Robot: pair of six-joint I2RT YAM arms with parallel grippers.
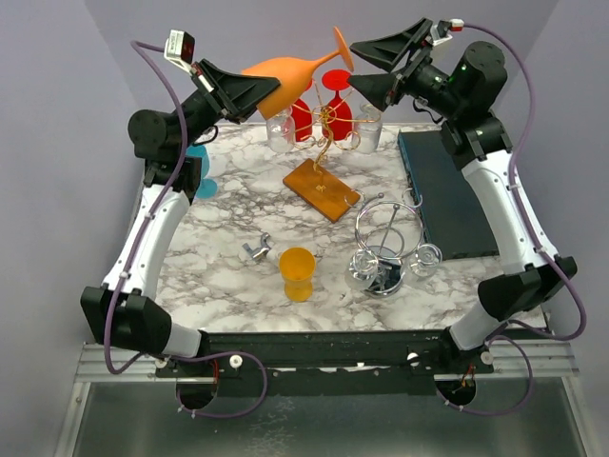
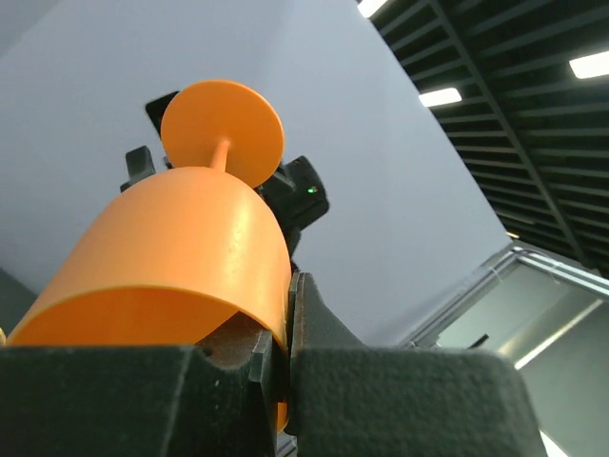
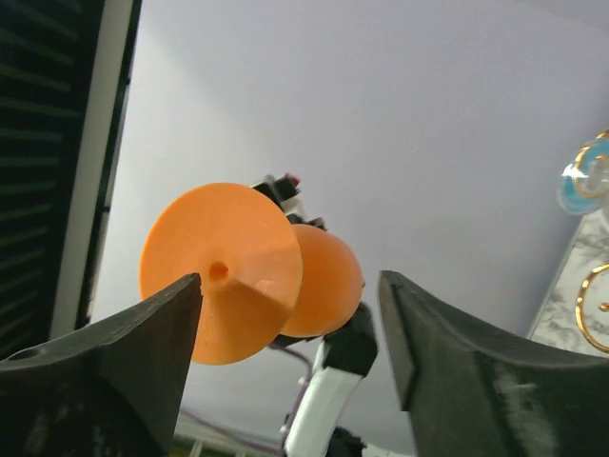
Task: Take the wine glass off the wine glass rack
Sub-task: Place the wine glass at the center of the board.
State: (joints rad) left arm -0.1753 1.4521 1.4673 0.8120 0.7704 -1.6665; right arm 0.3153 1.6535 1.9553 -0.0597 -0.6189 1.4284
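Note:
My left gripper (image 1: 259, 95) is shut on the rim of an orange wine glass (image 1: 290, 74). It holds the glass tilted in the air, above and left of the gold wire rack (image 1: 324, 133), with the foot pointing up and right. In the left wrist view the bowl wall (image 2: 190, 238) sits pinched between the jaws of the left gripper (image 2: 285, 324). My right gripper (image 1: 354, 65) is open beside the glass's foot and does not touch it. In the right wrist view the foot (image 3: 224, 271) lies between the spread fingers of the right gripper (image 3: 290, 286). Red glasses (image 1: 335, 103) and clear glasses (image 1: 279, 131) hang on the rack.
The rack stands on an orange wooden base (image 1: 322, 188). An orange cup (image 1: 297, 273) stands at the front centre, with a small metal piece (image 1: 257, 249) to its left. A chrome wire stand (image 1: 385, 248) stands at the front right. A dark slab (image 1: 447, 190) lies at the right. A blue glass (image 1: 200, 176) is at the left.

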